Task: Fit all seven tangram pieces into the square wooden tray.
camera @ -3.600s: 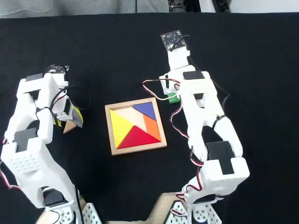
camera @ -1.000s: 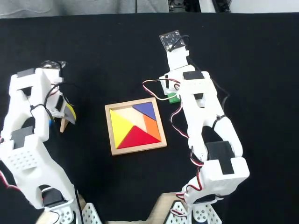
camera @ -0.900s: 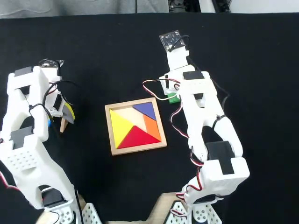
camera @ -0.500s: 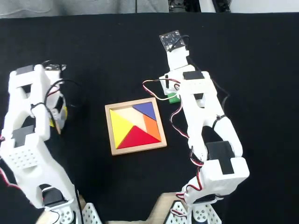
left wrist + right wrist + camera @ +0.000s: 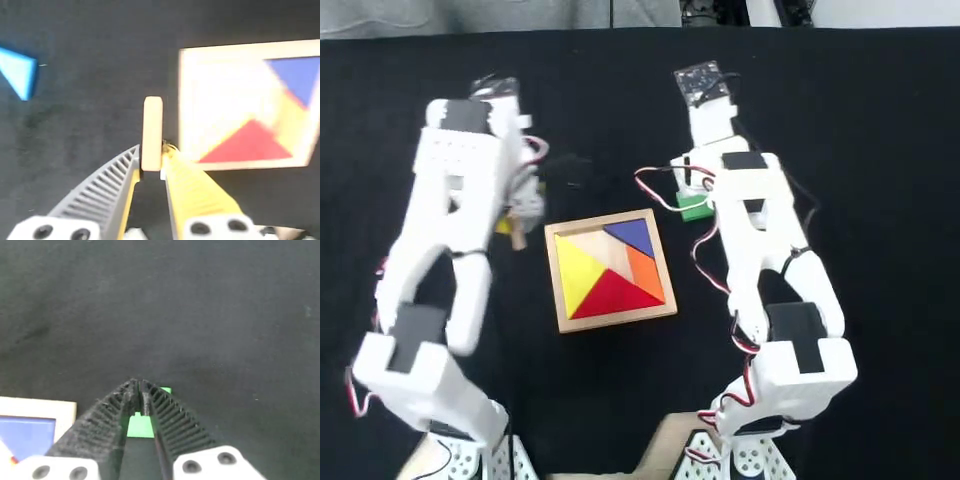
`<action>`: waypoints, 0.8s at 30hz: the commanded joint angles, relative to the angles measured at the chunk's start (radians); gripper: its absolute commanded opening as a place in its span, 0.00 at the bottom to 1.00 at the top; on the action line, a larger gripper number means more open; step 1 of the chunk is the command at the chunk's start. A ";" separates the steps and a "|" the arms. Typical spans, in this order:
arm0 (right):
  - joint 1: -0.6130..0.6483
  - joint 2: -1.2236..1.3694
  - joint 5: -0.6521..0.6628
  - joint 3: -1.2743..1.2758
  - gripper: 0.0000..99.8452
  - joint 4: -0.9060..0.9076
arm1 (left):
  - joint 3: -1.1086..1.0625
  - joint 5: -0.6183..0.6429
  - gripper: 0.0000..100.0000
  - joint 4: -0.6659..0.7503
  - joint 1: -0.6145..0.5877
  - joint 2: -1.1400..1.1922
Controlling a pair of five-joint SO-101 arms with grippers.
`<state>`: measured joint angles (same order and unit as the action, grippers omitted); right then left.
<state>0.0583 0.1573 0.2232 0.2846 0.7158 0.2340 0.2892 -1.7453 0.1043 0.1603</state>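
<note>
The left gripper (image 5: 152, 150) is clamped on a flat natural-wood tangram piece (image 5: 152, 131), held on edge between its grey and yellow fingers just beside the left rim of the square wooden tray (image 5: 225, 50). Whether the piece touches the black tabletop (image 5: 860, 120) cannot be told. From the high view the same gripper (image 5: 517, 222) hangs at the tray's left side (image 5: 560, 310), and the pale piece (image 5: 518, 240) pokes out below the arm's white housing.

Inside the tray lie a large yellow triangle (image 5: 577, 275), a large red triangle (image 5: 617, 293), a blue triangle (image 5: 632, 235) in the far right corner and an orange piece (image 5: 645, 268) along the right wall. The far left part of the tray shows pale wood (image 5: 592, 245) — whether that is a fitted piece or bare floor cannot be told.

A light-blue triangle (image 5: 19, 72) lies flat on the black surface, well apart from the tray and off to the side of the left gripper.

The right gripper (image 5: 137, 386) has its black ribbed fingers drawn together at the tips, nothing between them there. A green piece (image 5: 141, 424) shows beneath them in the gap nearer the wrist, with one corner peeking out past a finger — whether the fingers touch it cannot be told. In the high view the green piece (image 5: 693, 207) sits on the tabletop just off the tray's far right corner, partly under the right arm.
</note>
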 commanded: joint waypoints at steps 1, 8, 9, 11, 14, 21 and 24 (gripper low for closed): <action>-0.035 -0.010 0.000 -0.018 0.01 -0.021 | 0.056 0.081 0.07 0.018 0.130 -0.092; -0.066 -0.005 -0.002 -0.016 0.01 -0.044 | -0.027 0.431 0.07 0.160 0.259 -0.025; -0.075 -0.004 -0.002 -0.016 0.01 -0.048 | -0.044 0.462 0.07 0.196 0.260 -0.002; -0.100 -0.004 -0.002 -0.013 0.01 -0.058 | -0.085 0.496 0.07 0.282 0.265 0.057; -0.126 -0.002 -0.011 -0.002 0.01 -0.094 | -0.111 0.562 0.07 0.379 0.266 0.150; -0.120 -0.002 -0.043 0.058 0.01 -0.201 | -0.108 0.605 0.07 0.471 0.315 0.262; -0.120 -0.002 -0.043 0.058 0.01 -0.201 | -0.119 0.605 0.07 0.500 0.337 0.267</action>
<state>-0.0568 0.1573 0.1895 0.3491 0.5363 0.1174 0.8846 -1.2758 0.4143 0.4365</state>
